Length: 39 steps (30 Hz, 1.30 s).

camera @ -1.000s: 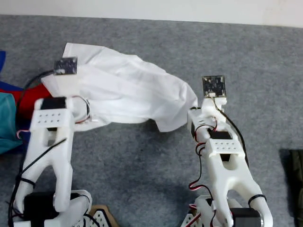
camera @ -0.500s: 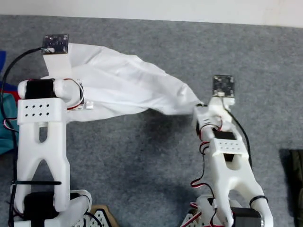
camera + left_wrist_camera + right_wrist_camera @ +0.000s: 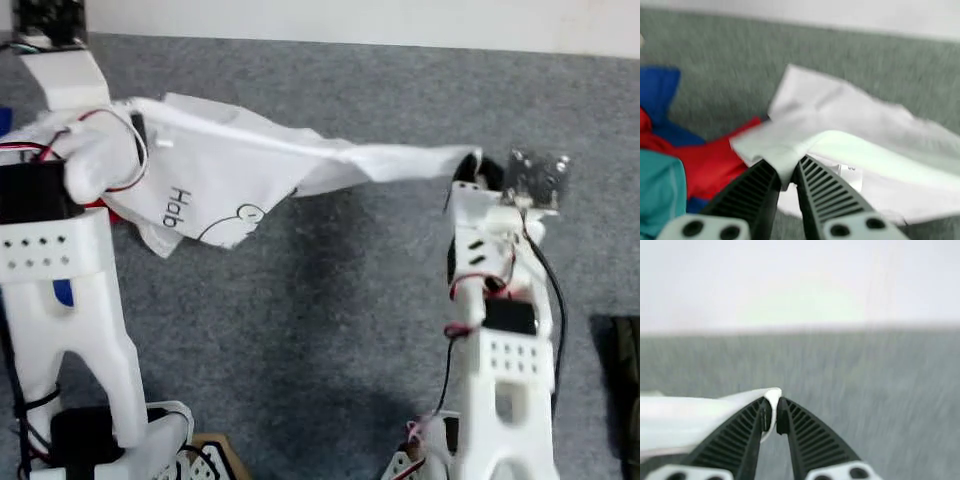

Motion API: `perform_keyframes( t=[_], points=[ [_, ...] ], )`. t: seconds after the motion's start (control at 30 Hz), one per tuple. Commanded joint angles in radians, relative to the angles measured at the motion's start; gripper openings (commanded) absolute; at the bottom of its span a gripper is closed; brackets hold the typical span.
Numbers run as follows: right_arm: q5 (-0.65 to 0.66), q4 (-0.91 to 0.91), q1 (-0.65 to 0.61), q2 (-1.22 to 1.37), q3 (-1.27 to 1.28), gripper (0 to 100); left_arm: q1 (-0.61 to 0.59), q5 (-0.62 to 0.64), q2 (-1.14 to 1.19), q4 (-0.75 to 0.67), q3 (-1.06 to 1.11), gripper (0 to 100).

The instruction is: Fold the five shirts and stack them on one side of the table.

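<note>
Nearest, we note the worktop (image 3: 330,330), a grey carpet-like surface that carries both arm bases. A dark object (image 3: 625,370) lies at its right edge. Farther out, on the left side, a pile of red, blue and teal garments (image 3: 700,155) rests on the grey surface. Beyond the far edge of the worktop we see a plain white wall (image 3: 350,20).

The white shirt (image 3: 230,170) hangs above the worktop, stretched between the two arms into a taut upper edge. Loose cloth sags below that edge toward the left arm, and we see dark printed lettering and a curved line on it. The left gripper (image 3: 787,175) is closed down on a bunched fold of the shirt, near the coloured pile. The right gripper (image 3: 774,412) pinches the opposite tip, with only cloth between its nearly closed fingers.
</note>
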Motion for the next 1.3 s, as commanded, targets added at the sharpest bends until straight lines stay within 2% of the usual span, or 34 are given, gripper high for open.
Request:
perform_keyframes(
  t=[0.0,0.2,0.5,0.73,0.8,1.03,1.27],
  points=[
    [0.072,-0.013,0.036,-0.259,-0.059,0.8,-0.031,-0.003,-0.041,0.006,-0.154,1],
    [0.083,0.17,0.035,-0.487,-0.186,0.8,-0.033,-0.002,-0.041,0.006,-0.334,1],
    [0.014,0.553,0.035,-0.346,-0.61,0.8,-0.117,-0.002,-0.117,0.006,-0.538,1],
    [0.048,0.849,0.036,-0.151,-1.058,0.8,-0.242,-0.003,-0.294,0.023,-0.515,1],
    [0.084,0.928,0.028,-0.11,-1.188,0.8,-0.245,-0.003,-0.344,0.02,-0.475,1],
    [0.066,1.21,0.028,0.067,-1.653,0.8,-0.248,-0.003,-0.501,0.014,-0.374,1],
    [0.068,1.359,0.028,0.196,-2.002,0.8,-0.245,-0.002,-0.59,0.014,-0.338,1]
  ],
)
